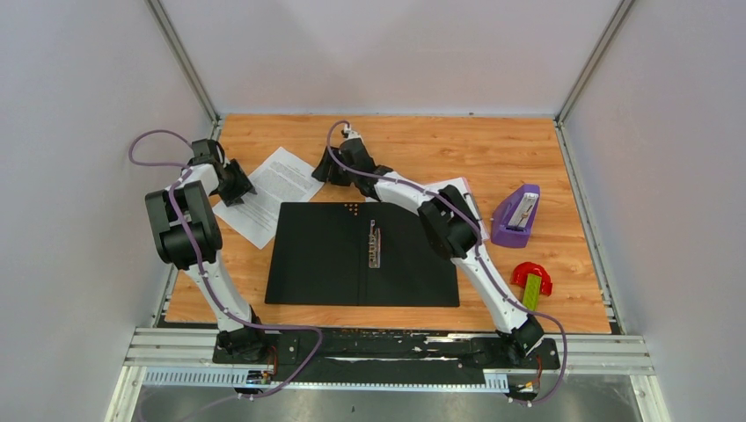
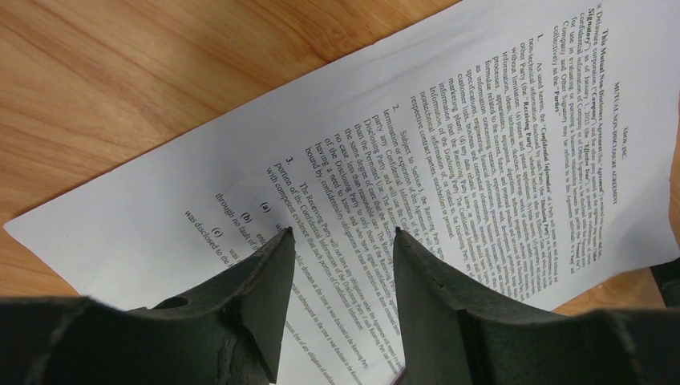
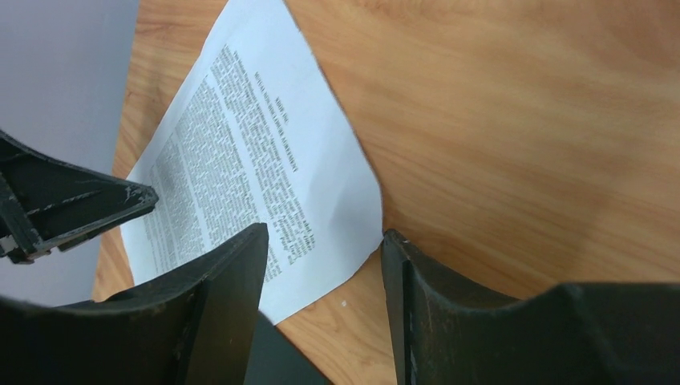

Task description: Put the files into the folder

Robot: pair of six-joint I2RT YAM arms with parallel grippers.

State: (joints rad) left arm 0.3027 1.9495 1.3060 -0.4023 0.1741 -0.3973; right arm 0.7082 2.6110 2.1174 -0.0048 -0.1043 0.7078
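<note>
- Wooden table (image 1: pixel 528 158) held the open folder (image 1: pixel 325 255), with the files (image 1: pixel 286 176) just far-left of it.
- Left gripper (image 2: pixel 341 234) and right gripper (image 3: pixel 325 234) hovered there, jaws spread.
- Pinching an edge and sliding flat looked safest.

A purple stapler (image 1: pixel 516 216) sat on the wooden tabletop (image 1: pixel 528 149) toward its right side. Nearer the front edge, close by but apart, lay a red object (image 1: pixel 531 280) with a green piece on it.

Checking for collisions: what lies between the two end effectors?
Top view: only the printed sheet, spanning left end effector to right end effector.
</note>
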